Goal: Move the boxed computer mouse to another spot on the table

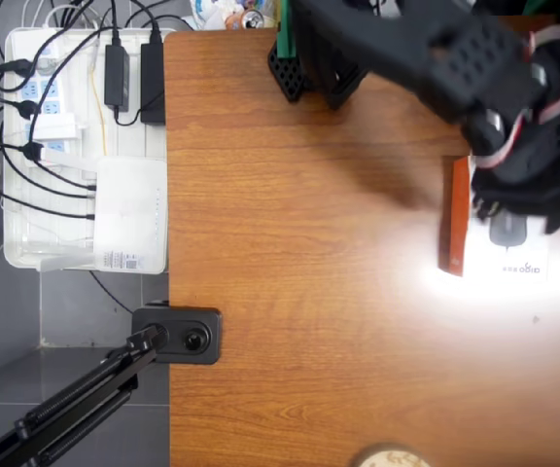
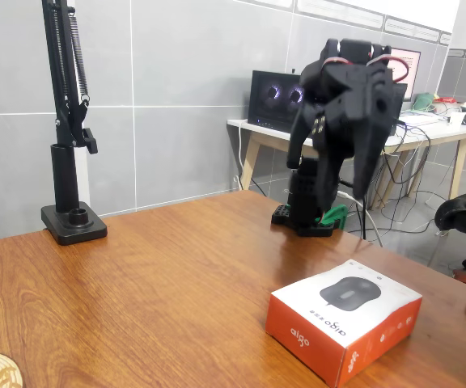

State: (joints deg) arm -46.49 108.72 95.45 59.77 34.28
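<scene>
The boxed computer mouse (image 2: 342,319) lies flat on the table (image 2: 160,283) at the front right, with a white top picturing a dark mouse and orange-red sides. In the overhead view the box (image 1: 506,259) sits near the table's right edge in a bright glare patch, its orange side (image 1: 453,219) facing left. My black gripper (image 2: 326,179) hangs in the air above the box with its fingers spread open and nothing between them. From overhead the gripper (image 1: 525,199) covers the far part of the box. It is not touching the box.
The arm's base (image 2: 306,217) stands at the table's back edge. A black stand on its foot (image 2: 73,224) is at the back left of the fixed view. A round cork coaster (image 1: 389,457) lies at the front edge. A white tray (image 1: 17,255) of power strips sits beside the table.
</scene>
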